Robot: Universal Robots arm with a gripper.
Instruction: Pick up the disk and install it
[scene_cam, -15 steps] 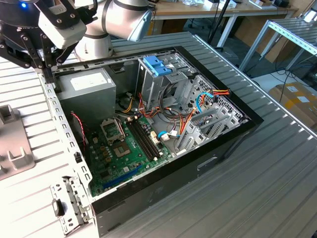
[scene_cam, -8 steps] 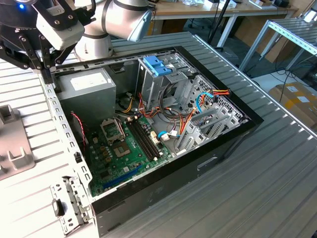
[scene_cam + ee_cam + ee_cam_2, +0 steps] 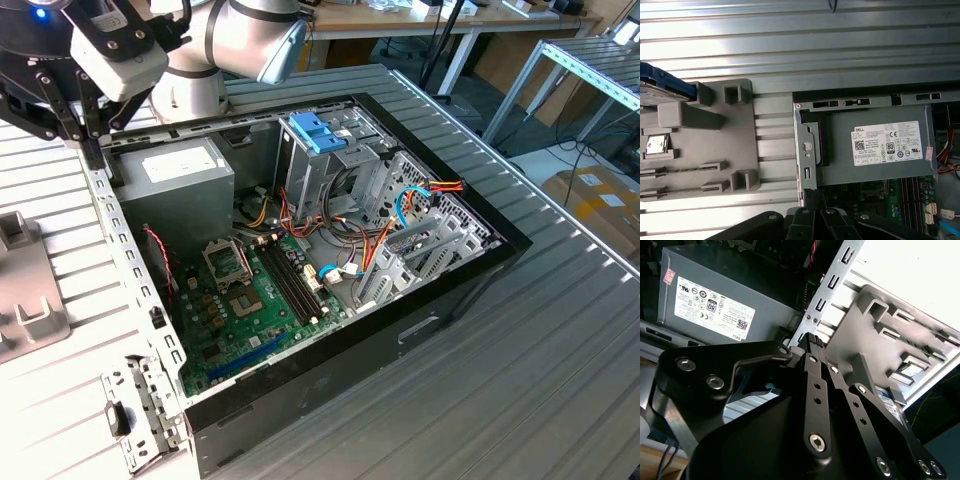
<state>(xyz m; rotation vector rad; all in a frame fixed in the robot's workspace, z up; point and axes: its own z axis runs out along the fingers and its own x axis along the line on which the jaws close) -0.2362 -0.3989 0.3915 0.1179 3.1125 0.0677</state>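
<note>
Claw point(image 3: 813, 339) seemingly pressed together beside case point(image 3: 330, 372) on ribbed metal table point(image 3: 530, 340); desk point(image 3: 400, 20) behind.

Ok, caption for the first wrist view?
Gripper at the case edge, between the grey fixture with the disk and the power supply.

Arm point(image 3: 245, 35): silver-grey shells, blue-grey joint cap point(image 3: 288, 48), white wrist housing point(image 3: 120, 60). Gripper point(image 3: 813, 340): black link bars, silver hex screws point(image 3: 817, 442).
</note>
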